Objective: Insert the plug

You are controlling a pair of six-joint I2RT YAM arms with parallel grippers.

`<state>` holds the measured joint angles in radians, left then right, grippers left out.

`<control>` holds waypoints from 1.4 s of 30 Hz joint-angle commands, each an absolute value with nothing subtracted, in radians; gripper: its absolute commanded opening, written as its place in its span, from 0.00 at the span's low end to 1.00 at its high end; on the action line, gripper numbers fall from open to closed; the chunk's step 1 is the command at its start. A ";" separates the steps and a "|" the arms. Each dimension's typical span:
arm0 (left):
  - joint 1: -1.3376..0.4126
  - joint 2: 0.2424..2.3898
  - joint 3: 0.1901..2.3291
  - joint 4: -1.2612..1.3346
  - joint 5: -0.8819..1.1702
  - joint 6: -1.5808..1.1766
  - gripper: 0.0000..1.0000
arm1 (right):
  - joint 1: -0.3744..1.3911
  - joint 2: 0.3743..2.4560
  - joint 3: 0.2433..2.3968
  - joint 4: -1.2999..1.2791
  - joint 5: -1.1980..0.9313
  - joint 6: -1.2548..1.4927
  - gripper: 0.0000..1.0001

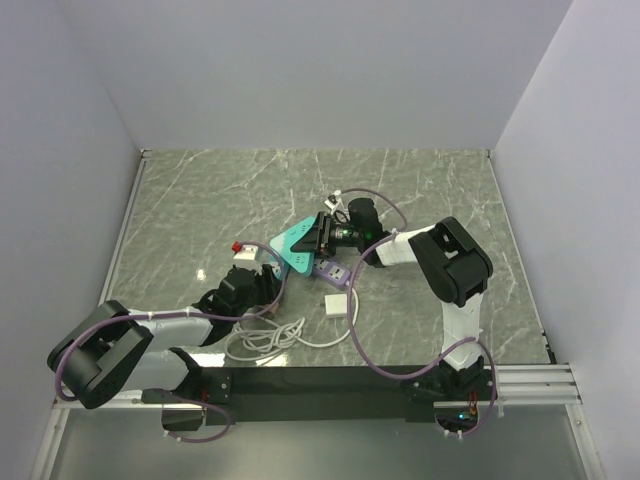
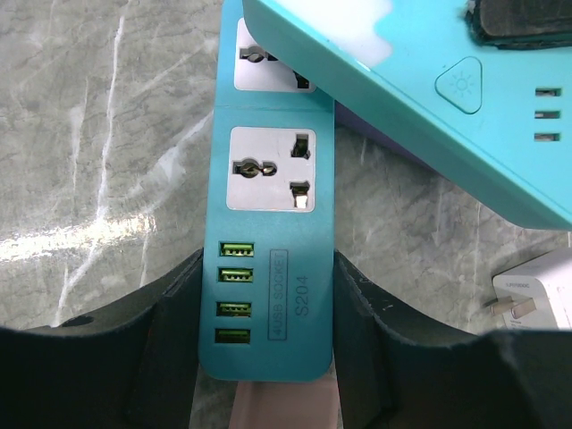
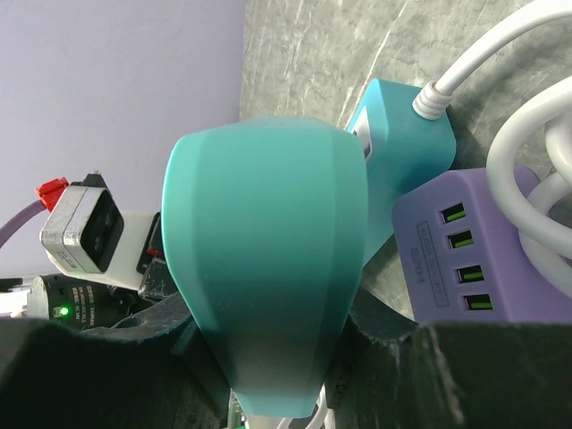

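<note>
The plug (image 1: 335, 303), a flat white square block, lies on the marble table with a white cable coiled (image 1: 265, 340) near it. It also shows at the right edge of the left wrist view (image 2: 539, 290), prongs pointing left. No gripper holds it. My left gripper (image 2: 266, 322) is shut on the USB end of a blue power strip (image 2: 273, 206) with two free sockets. My right gripper (image 3: 277, 357) is shut on a turquoise power strip (image 3: 268, 268), held over the blue strip's far end (image 1: 295, 245).
A purple USB power strip (image 3: 456, 250) lies beside the turquoise one, also seen from above (image 1: 333, 270). Thick white cable (image 3: 536, 179) loops over it. Grey walls close the table at the back and sides.
</note>
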<state>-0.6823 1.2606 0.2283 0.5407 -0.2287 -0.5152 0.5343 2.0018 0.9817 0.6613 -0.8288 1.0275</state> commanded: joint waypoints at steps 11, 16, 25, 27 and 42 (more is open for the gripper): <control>-0.696 1.252 0.236 0.611 -0.213 -0.497 0.00 | 0.561 2.046 1.012 0.672 -0.831 1.037 0.00; -0.699 1.247 0.235 0.612 -0.212 -0.495 0.00 | 0.571 2.057 1.009 0.676 -0.828 1.037 0.00; -0.701 1.239 0.230 0.615 -0.212 -0.495 0.00 | 0.563 2.011 0.988 0.620 -0.808 0.996 0.00; -0.703 1.242 0.232 0.614 -0.213 -0.495 0.00 | 0.558 2.006 0.983 0.598 -0.805 0.980 0.00; -0.703 1.255 0.242 0.600 -0.219 -0.495 0.00 | 0.486 1.979 0.940 0.552 -0.810 0.948 0.00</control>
<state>-0.7021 1.2606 0.2283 0.5549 -0.2054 -0.5076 0.5179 1.9957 0.9714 0.6167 -0.8631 0.9848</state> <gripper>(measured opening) 0.552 0.421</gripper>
